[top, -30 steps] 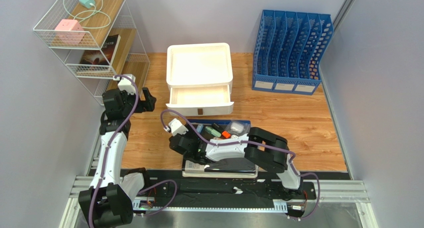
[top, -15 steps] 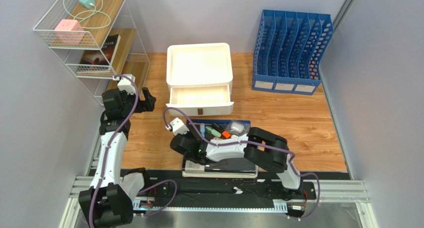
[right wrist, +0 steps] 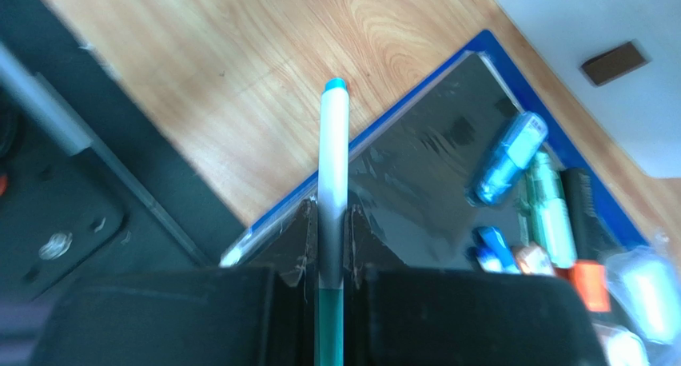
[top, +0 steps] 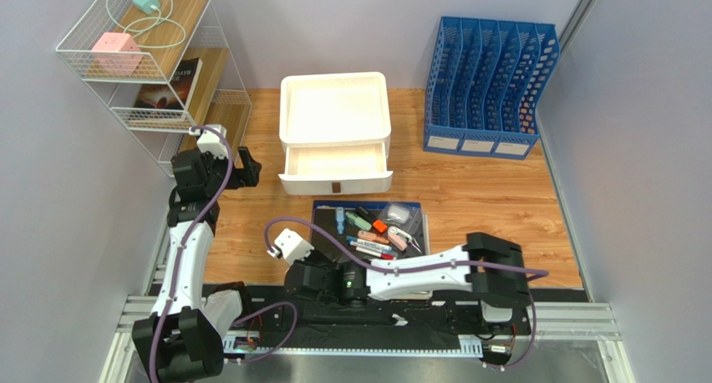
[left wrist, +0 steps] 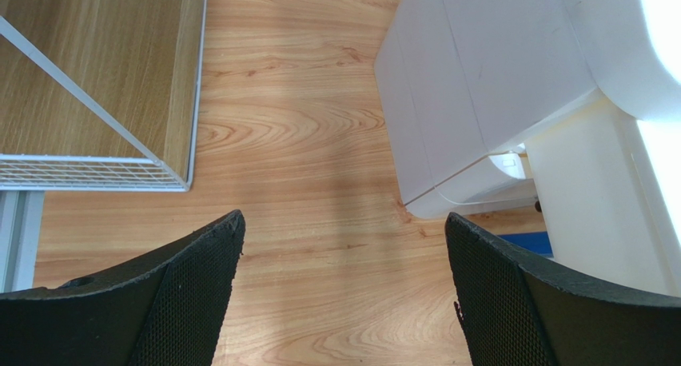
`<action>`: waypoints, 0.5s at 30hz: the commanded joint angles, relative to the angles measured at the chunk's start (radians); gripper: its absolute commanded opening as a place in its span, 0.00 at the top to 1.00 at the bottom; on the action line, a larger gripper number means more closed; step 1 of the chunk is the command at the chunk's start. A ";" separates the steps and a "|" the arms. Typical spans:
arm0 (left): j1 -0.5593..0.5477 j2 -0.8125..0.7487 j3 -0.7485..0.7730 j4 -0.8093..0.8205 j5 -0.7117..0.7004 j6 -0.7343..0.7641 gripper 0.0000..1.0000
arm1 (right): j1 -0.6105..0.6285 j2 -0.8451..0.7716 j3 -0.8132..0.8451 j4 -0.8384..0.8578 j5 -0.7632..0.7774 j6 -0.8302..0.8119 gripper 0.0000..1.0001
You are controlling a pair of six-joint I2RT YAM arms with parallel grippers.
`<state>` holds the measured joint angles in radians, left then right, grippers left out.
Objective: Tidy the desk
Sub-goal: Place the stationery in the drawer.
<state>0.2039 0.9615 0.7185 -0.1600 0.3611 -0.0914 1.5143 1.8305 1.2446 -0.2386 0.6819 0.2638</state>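
Pulled back from over the blue tray (top: 328,232) toward the near edge since a second ago, the right claw (right wrist: 332,222) pinches a white pen (right wrist: 333,150) with a teal tip. Its arm stretches low and leftward from its base along the front of the tabletop (top: 493,203). Left claw (left wrist: 344,238) hangs spread wide over bare wood between the wire shelf (left wrist: 96,174) and the white drawer unit (left wrist: 479,78), its arm reared upright.

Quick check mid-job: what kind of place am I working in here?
Looks like a staged office workspace in a grey-walled test booth: wooden desk, blue file rack, white drawer unit, a tray of pens. The right gripper holds a marker.
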 commanded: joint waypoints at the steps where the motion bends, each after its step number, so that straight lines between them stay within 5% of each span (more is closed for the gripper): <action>1: 0.008 0.011 0.004 0.037 0.010 -0.011 0.00 | 0.001 -0.193 0.101 -0.218 0.100 -0.030 1.00; 7: 0.009 0.014 0.007 0.033 0.018 -0.013 0.00 | -0.028 -0.329 0.147 -0.159 0.342 -0.452 1.00; 10: 0.009 0.016 0.007 0.031 0.018 -0.013 0.01 | -0.119 -0.313 0.257 -0.254 0.282 -0.512 1.00; 15: 0.012 0.011 0.007 0.027 0.016 -0.011 0.01 | -0.252 -0.332 0.274 -0.171 0.164 -0.640 1.00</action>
<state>0.2047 0.9783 0.7185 -0.1589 0.3614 -0.0917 1.3468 1.5055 1.4925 -0.4255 0.9073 -0.2039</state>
